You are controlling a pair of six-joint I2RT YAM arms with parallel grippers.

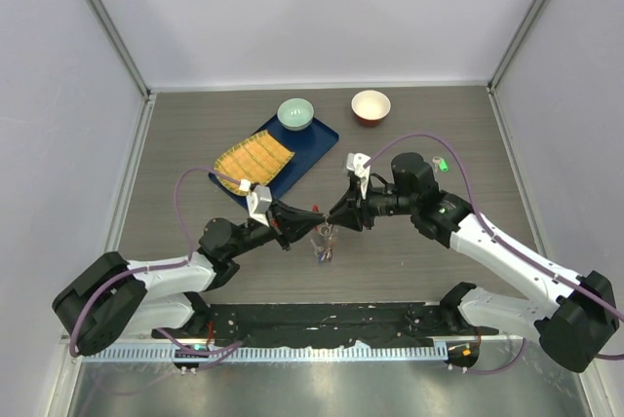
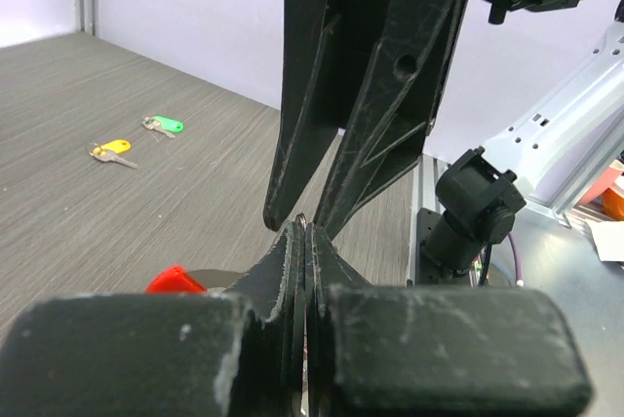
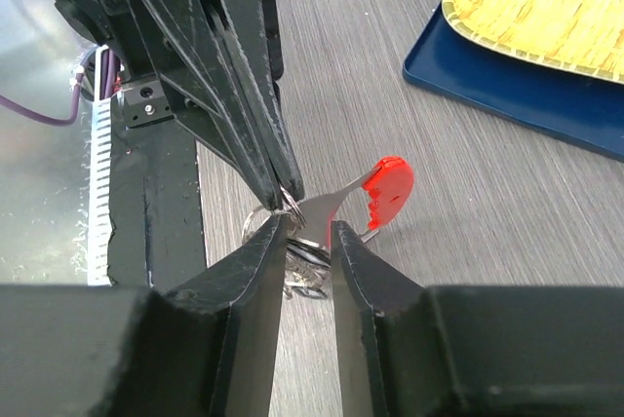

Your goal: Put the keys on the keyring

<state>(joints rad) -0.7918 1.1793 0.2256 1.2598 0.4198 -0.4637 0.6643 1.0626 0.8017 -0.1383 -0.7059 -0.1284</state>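
Observation:
My left gripper [image 1: 318, 214] [image 2: 304, 234] is shut on a thin silver ring of the keyring [image 3: 289, 199] and holds it above the table. The rest of the keyring bunch [image 1: 324, 245] hangs below, with a red-headed piece [image 3: 390, 189] [image 2: 175, 281] sticking out. My right gripper [image 1: 334, 215] [image 3: 310, 228] meets the left tip to tip. Its jaws stand narrowly apart on either side of the ring. The yellow key [image 2: 112, 150] and the green key [image 2: 166, 126] lie on the table beyond; the green key also shows in the top view [image 1: 441, 164]. I cannot make out the black key.
A blue tray [image 1: 317, 144] holds a yellow woven mat [image 1: 253, 160] and a pale green bowl [image 1: 295, 113] behind the left arm. An orange-rimmed bowl [image 1: 370, 105] stands at the back. A black rail [image 1: 331, 322] runs along the near edge.

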